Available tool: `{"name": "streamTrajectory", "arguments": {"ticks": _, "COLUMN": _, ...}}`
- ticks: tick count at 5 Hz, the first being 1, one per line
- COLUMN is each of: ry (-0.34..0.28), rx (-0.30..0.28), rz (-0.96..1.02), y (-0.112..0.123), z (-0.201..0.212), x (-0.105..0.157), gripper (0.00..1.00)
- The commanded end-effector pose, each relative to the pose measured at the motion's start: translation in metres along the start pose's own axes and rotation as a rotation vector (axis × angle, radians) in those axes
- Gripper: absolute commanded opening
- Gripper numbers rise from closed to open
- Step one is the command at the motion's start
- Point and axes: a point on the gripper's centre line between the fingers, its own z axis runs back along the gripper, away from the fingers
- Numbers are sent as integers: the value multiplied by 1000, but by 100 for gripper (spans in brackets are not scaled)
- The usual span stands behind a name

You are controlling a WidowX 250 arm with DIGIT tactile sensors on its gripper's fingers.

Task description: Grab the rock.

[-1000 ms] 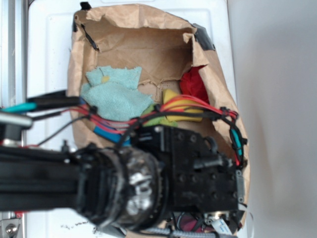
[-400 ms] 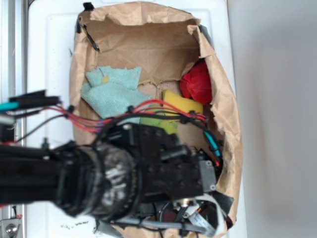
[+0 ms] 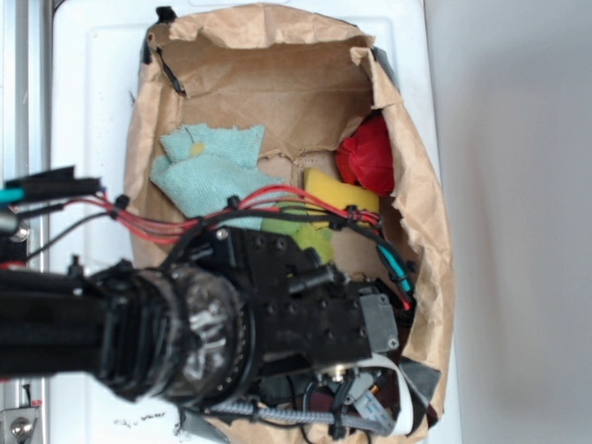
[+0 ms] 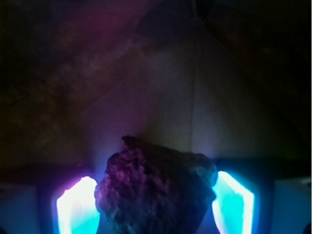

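Observation:
In the wrist view the rock (image 4: 158, 190), a dark, rough, mottled lump, fills the space between my two glowing fingers (image 4: 78, 207). My gripper (image 4: 153, 179) is shut on the rock, and both pads meet its sides with no gap showing. Behind it lies the dim brown paper of the bag. In the exterior view my gripper (image 3: 347, 407) points down into the near end of the brown paper bag (image 3: 421, 231). The black arm hides the rock there.
Inside the bag lie a teal cloth (image 3: 208, 171), a yellow sponge (image 3: 338, 192), a round red ball (image 3: 368, 155) by the right wall and a green plush (image 3: 301, 233) partly under the arm. The bag rests on a white surface (image 3: 92, 111).
The arm has shifted left, away from the bag's right wall, which has sprung back. The red ball and yellow sponge are now uncovered. The last move was small.

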Motion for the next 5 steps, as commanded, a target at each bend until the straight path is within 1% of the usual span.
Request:
{"name": "streamTrajectory", "arguments": {"ticks": 1, "ry": -3, "rx": 91, "rz": 204, "y": 29, "z": 52, "x": 0, "gripper": 0}}
{"name": "streamTrajectory", "arguments": {"ticks": 2, "ry": 6, "rx": 92, "rz": 428, "y": 55, "z": 94, "x": -16, "gripper": 0}}
{"name": "streamTrajectory", "arguments": {"ticks": 3, "ry": 17, "rx": 170, "rz": 645, "y": 76, "z": 131, "x": -32, "gripper": 0}}
{"name": "streamTrajectory", "arguments": {"ticks": 4, "ry": -4, "rx": 245, "rz": 746, "y": 86, "z": 156, "x": -38, "gripper": 0}}
{"name": "streamTrajectory", "arguments": {"ticks": 5, "ry": 15, "rx": 257, "rz": 799, "y": 87, "z": 182, "x": -43, "gripper": 0}}
